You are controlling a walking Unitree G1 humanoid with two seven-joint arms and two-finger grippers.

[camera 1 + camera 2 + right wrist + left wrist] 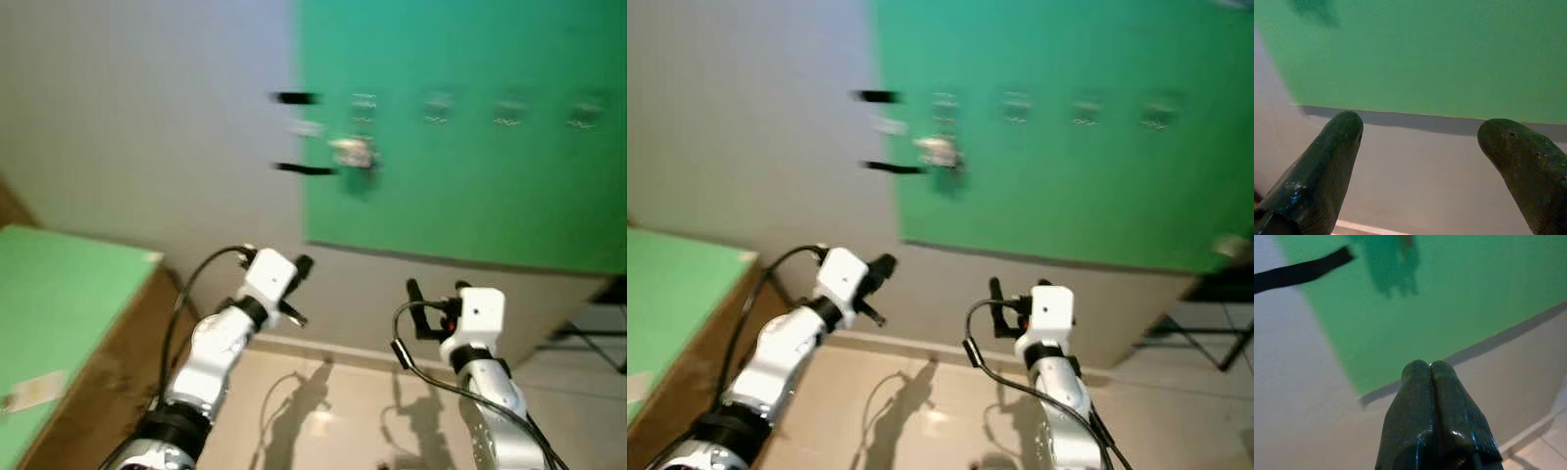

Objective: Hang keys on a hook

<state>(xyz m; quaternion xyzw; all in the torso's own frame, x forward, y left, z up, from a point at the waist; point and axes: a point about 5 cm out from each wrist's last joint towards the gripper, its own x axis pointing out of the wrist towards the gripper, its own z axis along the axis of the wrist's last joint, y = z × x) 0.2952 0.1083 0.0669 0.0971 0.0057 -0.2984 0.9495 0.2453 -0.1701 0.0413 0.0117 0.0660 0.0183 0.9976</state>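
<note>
The keys (353, 154) are seen, blurred, hanging near the left edge of the green board (470, 176), beside a row of hooks (507, 116). The left gripper (1430, 369) is clenched on nothing; the right gripper (1420, 147) is spread, empty (both raised, well apart from the board). A loosely seated ring could be knocked off by a stray arm.

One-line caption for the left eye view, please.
Both hands, left shut and right open, raised empty below keys already hanging on the green board.

Bright, motion-blurred head views; soft floor shadows.
</note>
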